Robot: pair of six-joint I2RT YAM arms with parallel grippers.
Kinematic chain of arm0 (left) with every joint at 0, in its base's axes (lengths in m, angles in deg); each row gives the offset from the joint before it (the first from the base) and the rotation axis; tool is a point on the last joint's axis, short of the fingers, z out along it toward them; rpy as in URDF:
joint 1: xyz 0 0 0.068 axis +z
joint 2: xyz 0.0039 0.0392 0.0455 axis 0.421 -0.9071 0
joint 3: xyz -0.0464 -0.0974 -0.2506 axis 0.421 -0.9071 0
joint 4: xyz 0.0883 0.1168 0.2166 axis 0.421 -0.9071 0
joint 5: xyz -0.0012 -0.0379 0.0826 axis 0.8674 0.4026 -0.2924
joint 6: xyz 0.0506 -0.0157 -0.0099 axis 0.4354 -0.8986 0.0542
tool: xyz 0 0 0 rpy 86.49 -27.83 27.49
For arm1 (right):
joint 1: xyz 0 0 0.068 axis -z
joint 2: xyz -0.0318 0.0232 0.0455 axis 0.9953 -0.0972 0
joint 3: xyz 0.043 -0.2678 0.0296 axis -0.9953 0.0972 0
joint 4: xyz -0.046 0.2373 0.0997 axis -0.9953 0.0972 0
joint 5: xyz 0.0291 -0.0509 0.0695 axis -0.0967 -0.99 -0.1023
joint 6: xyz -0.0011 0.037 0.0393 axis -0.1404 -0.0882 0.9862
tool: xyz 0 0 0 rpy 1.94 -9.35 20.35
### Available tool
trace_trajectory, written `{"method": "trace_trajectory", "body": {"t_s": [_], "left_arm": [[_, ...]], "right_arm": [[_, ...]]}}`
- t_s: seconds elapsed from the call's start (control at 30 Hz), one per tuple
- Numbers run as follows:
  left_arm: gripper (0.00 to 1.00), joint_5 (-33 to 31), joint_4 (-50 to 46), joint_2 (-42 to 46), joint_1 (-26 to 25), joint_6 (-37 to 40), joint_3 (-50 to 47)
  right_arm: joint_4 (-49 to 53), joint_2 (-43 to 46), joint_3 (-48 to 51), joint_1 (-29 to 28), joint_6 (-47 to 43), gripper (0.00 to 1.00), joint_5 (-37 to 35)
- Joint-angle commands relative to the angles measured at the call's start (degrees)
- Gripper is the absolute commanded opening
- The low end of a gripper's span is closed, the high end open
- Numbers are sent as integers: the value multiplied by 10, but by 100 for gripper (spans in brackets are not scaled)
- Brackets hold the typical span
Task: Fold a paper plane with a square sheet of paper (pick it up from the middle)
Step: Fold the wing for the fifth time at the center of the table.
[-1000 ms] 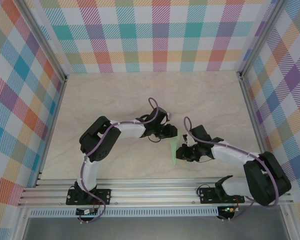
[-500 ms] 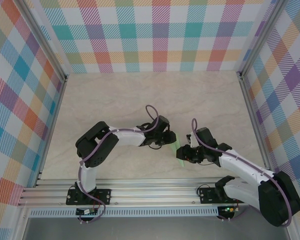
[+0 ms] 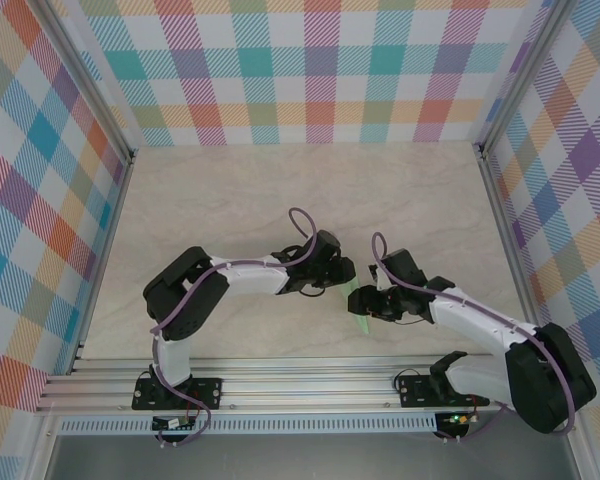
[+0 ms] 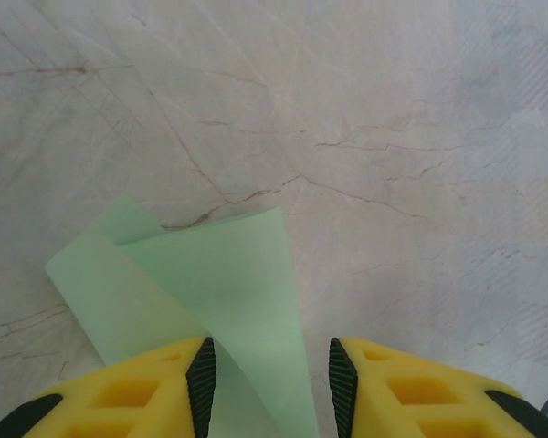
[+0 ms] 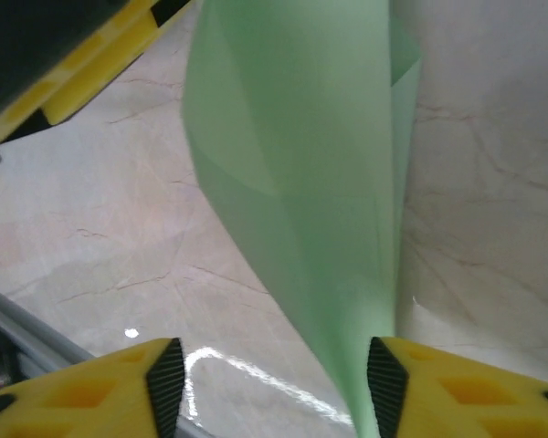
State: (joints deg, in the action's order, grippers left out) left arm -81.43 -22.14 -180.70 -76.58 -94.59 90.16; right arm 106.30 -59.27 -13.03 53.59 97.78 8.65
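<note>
The paper plane (image 3: 359, 298) is pale mint-green paper folded into a narrow, layered, pointed strip. It sits near the table's front middle, between the two gripper heads. In the left wrist view its folded layers (image 4: 219, 283) run down between the fingers of my left gripper (image 4: 272, 376). They lie close to the left pad (image 4: 202, 379), with bare table on the right side; the jaws stand open. My right gripper (image 5: 272, 376) is wide open, and the paper (image 5: 301, 164) tapers down beside its right pad (image 5: 384, 383). From above, the left gripper (image 3: 340, 283) and the right gripper (image 3: 368, 303) nearly meet.
The beige marbled table (image 3: 280, 190) is boxed in by plaid walls, with aluminium rails (image 3: 310, 375) along its near edge. The left gripper's yellow finger (image 5: 91, 82) sits close by at the upper left of the right wrist view.
Both grippers' jaws have opened, the right one more. The left head has moved nearer the right one, and the paper now shows as a shorter sliver from above.
</note>
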Motion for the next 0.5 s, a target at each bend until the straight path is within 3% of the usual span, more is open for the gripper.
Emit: {"method": "trace_trajectory", "body": {"t_s": [0.0, 0.17, 0.3, 0.4, 0.47], "left_arm": [[43, -18, -14, 41, -3, 20, 13], [45, -11, -17, 57, 3, 29, 16], [46, -11, -20, 71, 6, 32, 7], [46, -9, -24, 84, 8, 35, 0], [47, -12, -27, 93, 8, 38, -5]], "right_arm": [[54, 0, -28, -2, -28, 64, -52], [19, -67, -38, -2, -37, 64, -10], [17, -97, -53, -2, -44, 64, -21], [16, -116, -60, -2, -51, 61, -25], [12, -127, -63, -2, -53, 53, -21]]}}
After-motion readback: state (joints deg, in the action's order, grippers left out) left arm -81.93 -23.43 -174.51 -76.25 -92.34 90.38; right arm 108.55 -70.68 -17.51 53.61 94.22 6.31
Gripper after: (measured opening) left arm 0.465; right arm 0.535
